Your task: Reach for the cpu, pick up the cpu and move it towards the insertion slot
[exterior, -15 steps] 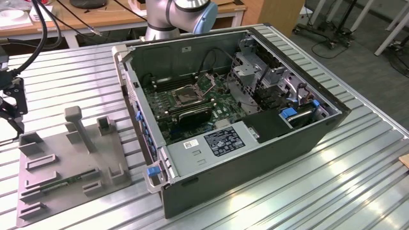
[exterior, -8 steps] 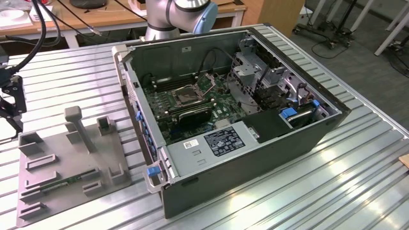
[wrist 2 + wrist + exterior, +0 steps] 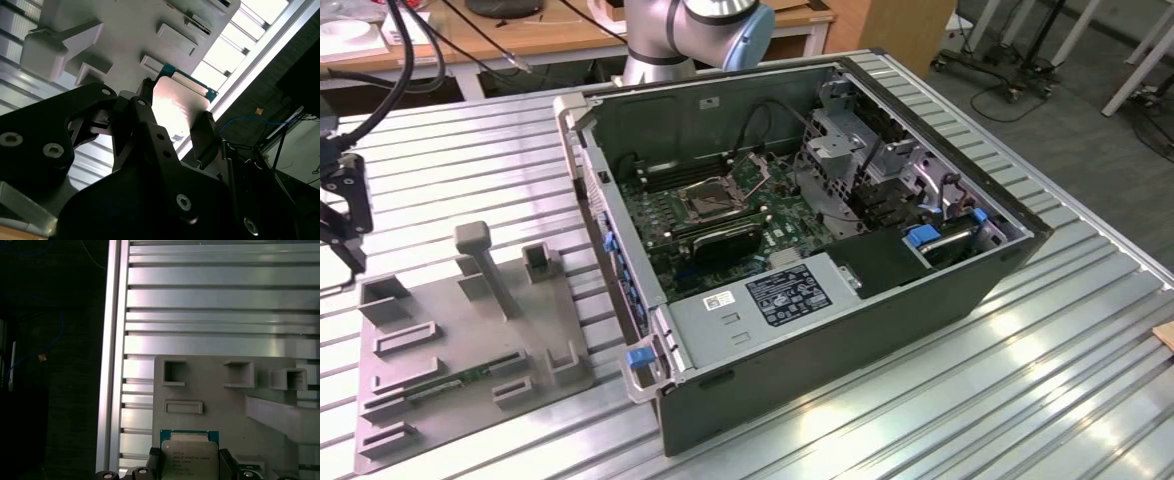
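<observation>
Silvery cpu: sat bottom centre of the first wrist view, green rim showing, over the grey tray
gripper: clamped on the cpu, black fingers snug against two opposite edges; far left edge of the exterior view
insertion slot: inside the open pc case, mid-frame in the exterior view, well apart from the gripper

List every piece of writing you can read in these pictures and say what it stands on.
No text here can be read as words.
cpu, first wrist view: several lines of dark print on its metal face, too small to read.
Large label on the power supply, exterior view: dense print and symbols, too small to read.
Small white sticker beside that label: blurred, unreadable.
</observation>
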{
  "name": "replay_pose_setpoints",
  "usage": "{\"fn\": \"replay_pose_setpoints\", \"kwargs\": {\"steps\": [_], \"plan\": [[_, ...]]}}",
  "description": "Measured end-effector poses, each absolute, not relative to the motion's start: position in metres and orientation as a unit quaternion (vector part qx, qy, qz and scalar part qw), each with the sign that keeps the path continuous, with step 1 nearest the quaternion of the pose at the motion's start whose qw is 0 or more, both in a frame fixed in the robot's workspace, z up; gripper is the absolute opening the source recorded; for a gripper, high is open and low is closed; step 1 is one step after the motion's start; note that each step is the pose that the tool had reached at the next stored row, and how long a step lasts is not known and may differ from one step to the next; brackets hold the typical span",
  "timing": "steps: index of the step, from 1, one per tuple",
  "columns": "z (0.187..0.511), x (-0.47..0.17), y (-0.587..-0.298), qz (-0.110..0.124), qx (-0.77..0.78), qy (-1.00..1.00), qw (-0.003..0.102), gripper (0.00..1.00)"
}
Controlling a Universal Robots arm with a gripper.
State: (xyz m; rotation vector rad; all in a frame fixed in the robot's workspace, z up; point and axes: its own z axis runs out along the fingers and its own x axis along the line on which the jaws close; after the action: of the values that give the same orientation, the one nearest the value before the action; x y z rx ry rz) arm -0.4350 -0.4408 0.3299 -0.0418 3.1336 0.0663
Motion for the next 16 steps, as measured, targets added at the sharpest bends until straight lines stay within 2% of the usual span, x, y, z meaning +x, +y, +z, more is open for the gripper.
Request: {"fn": "replay_pose_setpoints", "kwargs": {"steps": [16], "plan": [[0.342,-0.435,-0.441,0.021,-0.013,1.000,0.004,0.54]]}}
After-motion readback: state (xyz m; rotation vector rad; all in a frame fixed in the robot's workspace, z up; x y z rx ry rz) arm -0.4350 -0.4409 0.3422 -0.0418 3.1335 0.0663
